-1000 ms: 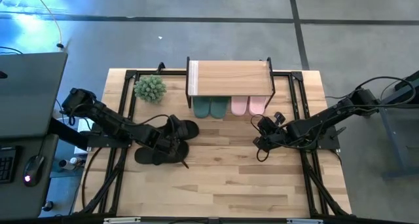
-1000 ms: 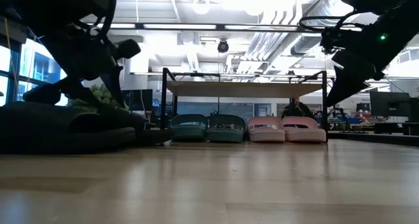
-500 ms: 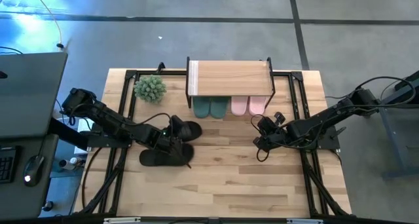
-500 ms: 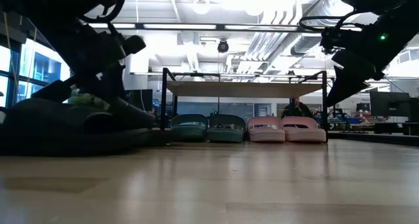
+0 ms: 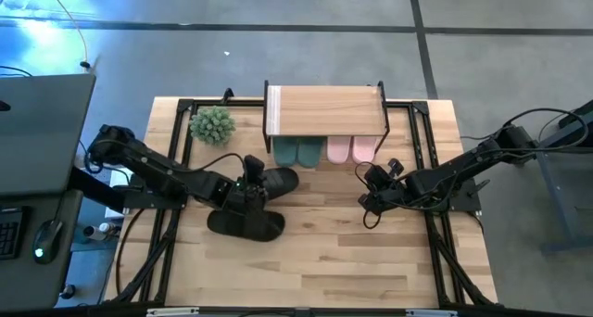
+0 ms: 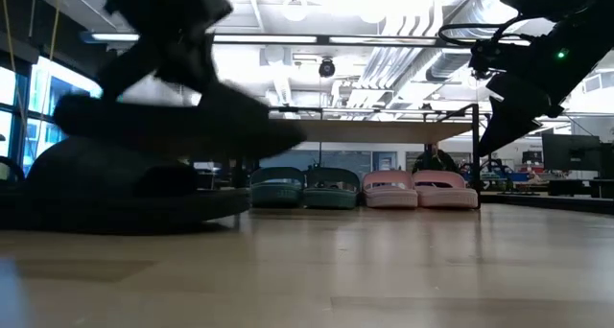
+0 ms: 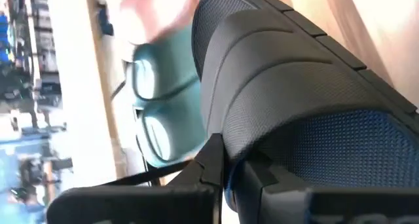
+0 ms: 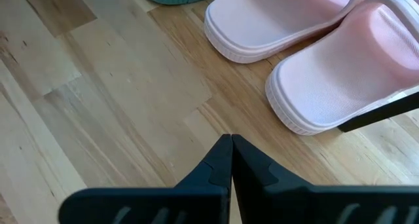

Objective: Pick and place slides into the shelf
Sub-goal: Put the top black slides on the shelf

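From above, the shelf (image 5: 326, 110) sits at the twelve o'clock end of the desk (image 5: 315, 261), its light plank top over thin black legs, and tucked beneath it are the dark green slides (image 5: 296, 152) with the pale pink slides (image 5: 350, 150) at their three o'clock side — heels poking out toward six o'clock. The left gripper (image 5: 250, 189) is out near the middle of the desk, at about seven o'clock from the shelf, its jaws pinched tight on the strap of one black slide (image 5: 276, 181), which the low view shows raised off the wood and tilted. The other black slide (image 5: 245, 224) lies flat on the desk just at six o'clock of the gripper. The right gripper (image 5: 371, 204) hangs above the desk at about five o'clock from the shelf, jaws closed together on nothing — its own camera looks down on bare planks with the pink pair just ahead. A small green plant (image 5: 212, 125) stands at the shelf's nine o'clock side.
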Available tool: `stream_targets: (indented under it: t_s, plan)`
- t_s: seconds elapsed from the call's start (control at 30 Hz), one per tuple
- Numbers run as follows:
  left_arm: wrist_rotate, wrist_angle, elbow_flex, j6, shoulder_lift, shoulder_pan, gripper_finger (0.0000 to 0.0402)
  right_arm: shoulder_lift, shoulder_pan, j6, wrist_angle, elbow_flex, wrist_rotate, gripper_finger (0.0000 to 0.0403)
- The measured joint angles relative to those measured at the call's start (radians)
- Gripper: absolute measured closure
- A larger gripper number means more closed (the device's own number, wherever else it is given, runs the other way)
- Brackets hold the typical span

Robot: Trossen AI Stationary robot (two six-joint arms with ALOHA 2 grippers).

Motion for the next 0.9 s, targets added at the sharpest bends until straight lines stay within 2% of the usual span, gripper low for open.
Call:
stream_targets:
  t_s: [0.23, 0.33, 0.43, 0.57, 0.7, 0.9]
  plan:
    - [-0.014, -0.113, 0.262, -0.177, 0.000, -0.023, 0.0400, 0.000, 0.000, -0.008, -0.001, 0.000, -0.006, 0.0402]
    - [-0.078, -0.115, 0.384, -0.220, 0.000, -0.029, 0.0400, 0.000, 0.000, -0.010, -0.001, 0.000, -0.010, 0.0402]
    - [-0.190, -0.118, 0.497, -0.217, 0.014, -0.011, 0.0401, 0.000, 0.000, -0.011, -0.001, 0.000, -0.011, 0.0402]
    - [-0.289, -0.116, 0.640, -0.093, 0.067, 0.071, 0.0401, 0.000, 0.000, -0.010, -0.003, 0.000, -0.012, 0.0402]
    - [-0.294, -0.126, 0.791, -0.020, 0.150, 0.185, 0.0401, 0.000, 0.000, -0.008, 0.000, 0.000, -0.021, 0.0402]
    - [-0.298, -0.235, 1.009, -0.013, 0.310, 0.356, 0.0401, 0.000, 0.000, 0.000, 0.003, 0.000, -0.027, 0.0402]
